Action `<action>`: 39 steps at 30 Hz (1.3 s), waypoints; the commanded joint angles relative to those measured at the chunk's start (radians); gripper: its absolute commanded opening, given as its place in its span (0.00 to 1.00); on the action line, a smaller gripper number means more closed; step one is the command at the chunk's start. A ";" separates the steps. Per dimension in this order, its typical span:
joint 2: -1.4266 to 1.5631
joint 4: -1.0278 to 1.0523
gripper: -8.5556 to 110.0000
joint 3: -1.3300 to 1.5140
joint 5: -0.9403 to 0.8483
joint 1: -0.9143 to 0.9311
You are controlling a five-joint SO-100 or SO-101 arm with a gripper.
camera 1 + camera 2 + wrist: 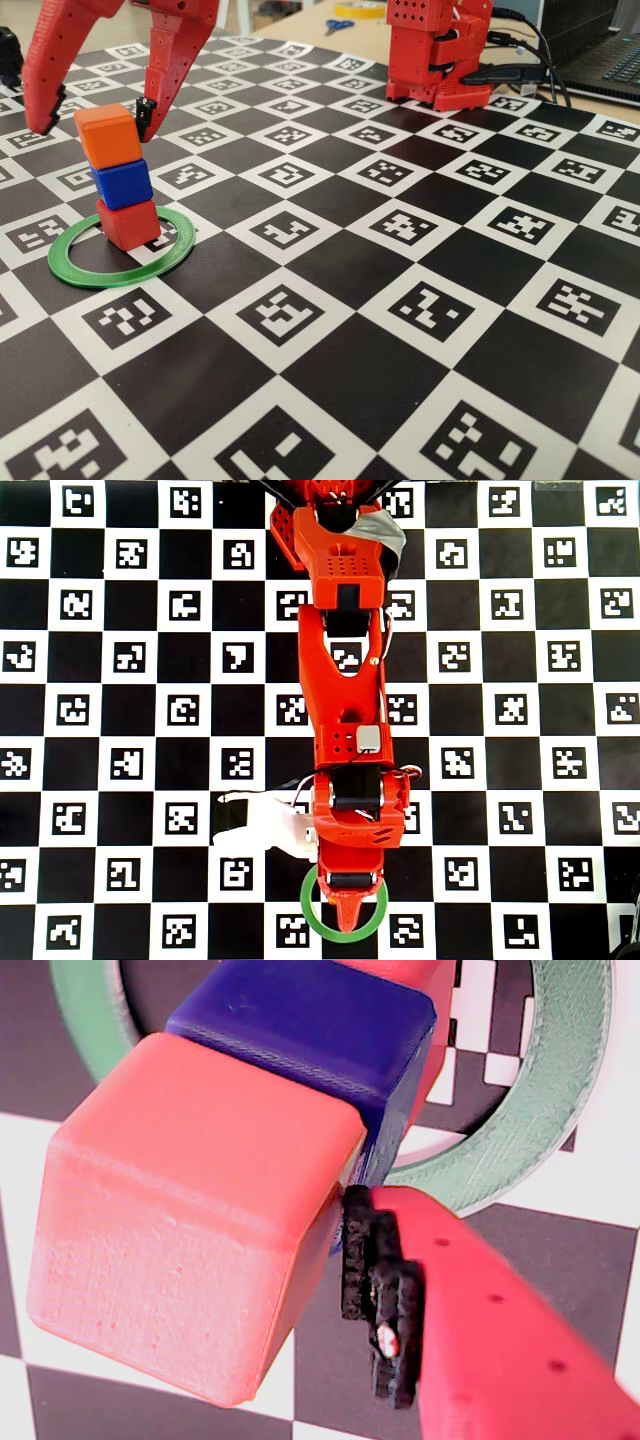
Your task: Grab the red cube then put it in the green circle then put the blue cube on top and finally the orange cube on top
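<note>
My gripper (95, 118) has its fingers wide apart around the orange cube (110, 136), not squeezing it. That cube sits on the blue cube (123, 184) and red cube (128, 222) inside the green circle (120, 265). I should lift straight up and slowly so I don't bump the tower.

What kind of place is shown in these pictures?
Probably a robotics lab or hobby workbench: a checkerboard mat of printed markers covers the table, a red printed robot arm stands on it, and a laptop sits behind.

Checkerboard mat (330, 370): black and white squares, each white square printed with a marker code, covering the table. Far side, fixed view: blue-handled scissors (338, 24), yellow tape roll (362, 8), black cables (520, 62) far right.
</note>
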 commanded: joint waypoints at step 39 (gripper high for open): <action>1.062 -0.087 0.40 0.911 -0.150 -0.078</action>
